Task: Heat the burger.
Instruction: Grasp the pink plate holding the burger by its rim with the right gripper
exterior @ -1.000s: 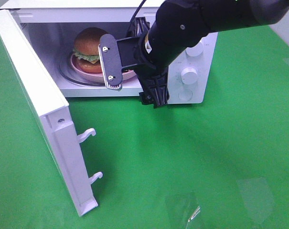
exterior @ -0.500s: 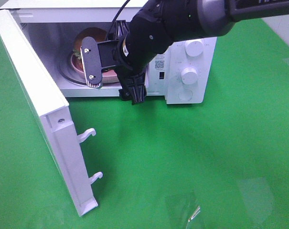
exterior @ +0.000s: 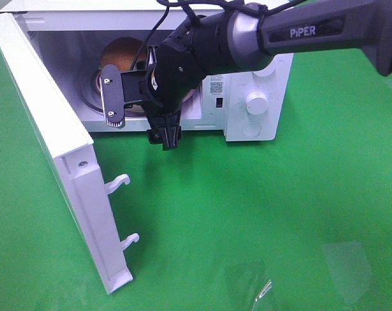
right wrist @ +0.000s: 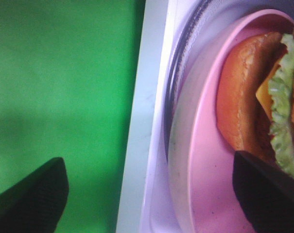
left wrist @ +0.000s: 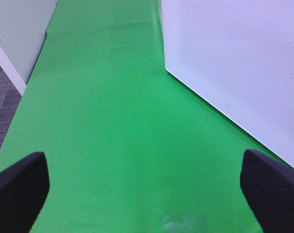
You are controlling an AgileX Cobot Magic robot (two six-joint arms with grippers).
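The burger (exterior: 121, 52) sits inside the open microwave (exterior: 59, 39), mostly hidden behind my right gripper (exterior: 138, 115). The right wrist view shows the burger (right wrist: 244, 107) close up, with its brown bun and frilly lettuce, resting on a pink plate (right wrist: 205, 160) on the glass turntable (right wrist: 173, 97). My right gripper (right wrist: 151, 199) is open at the oven's front sill, one finger over the green cloth and the other over the plate, gripping nothing. My left gripper (left wrist: 147, 194) hangs open over bare green cloth beside the door's outer face (left wrist: 234, 63).
The microwave door (exterior: 53, 129) stands swung open at the left, latch hooks (exterior: 120, 181) pointing out. Control knobs (exterior: 256, 102) are on the oven's right panel. A piece of clear film (exterior: 254, 285) lies near the front. The cloth's edge and grey floor (left wrist: 3, 97) show in the left wrist view.
My right gripper has swung left across the microwave's front, from near the control panel to in front of the burger, covering more of it. The burger and door have not moved.
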